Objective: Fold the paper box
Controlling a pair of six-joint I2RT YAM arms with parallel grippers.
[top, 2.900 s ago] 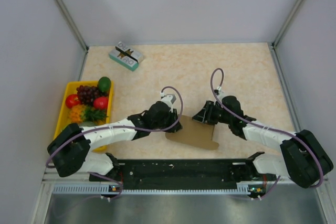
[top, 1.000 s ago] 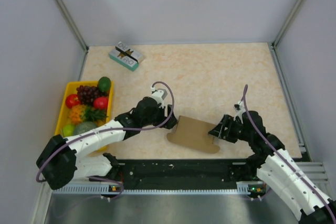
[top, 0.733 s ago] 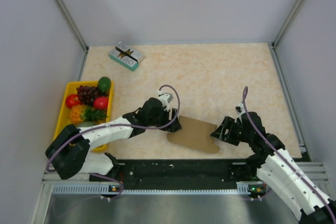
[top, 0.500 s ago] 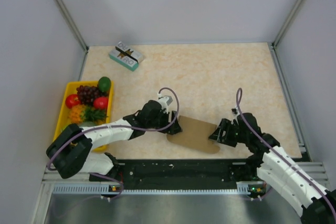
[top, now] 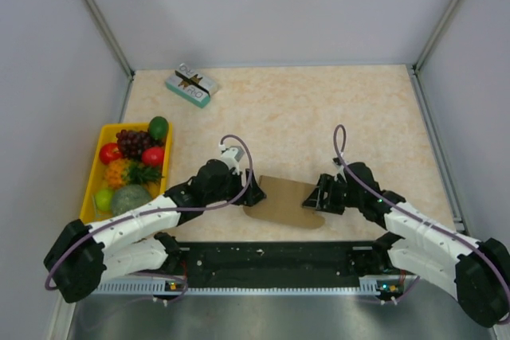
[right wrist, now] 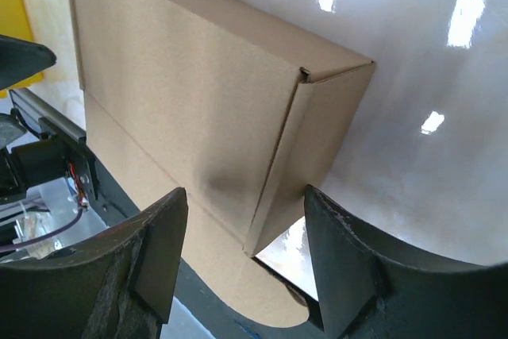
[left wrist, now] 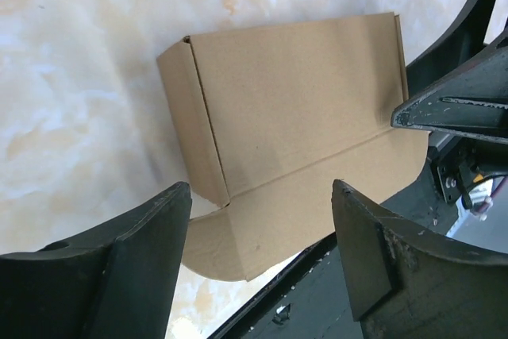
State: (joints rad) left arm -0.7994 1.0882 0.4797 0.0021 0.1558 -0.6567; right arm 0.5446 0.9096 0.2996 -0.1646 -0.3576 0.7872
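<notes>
On the beige marbled tabletop (top: 319, 109), spread left fingers (left wrist: 119, 275) and spread right fingers (right wrist: 349, 260) are flanking the plain brown cardboard box (top: 280, 201).

Beige marbled tabletop (top: 358, 109). Carrying: flat brown paper box (top: 283, 201) near front edge, centre; small teal-and-white printed box (top: 192, 85) towards far left corner; yellow tray (top: 93, 169) of fruit (top: 131, 145) along left edge.
</notes>
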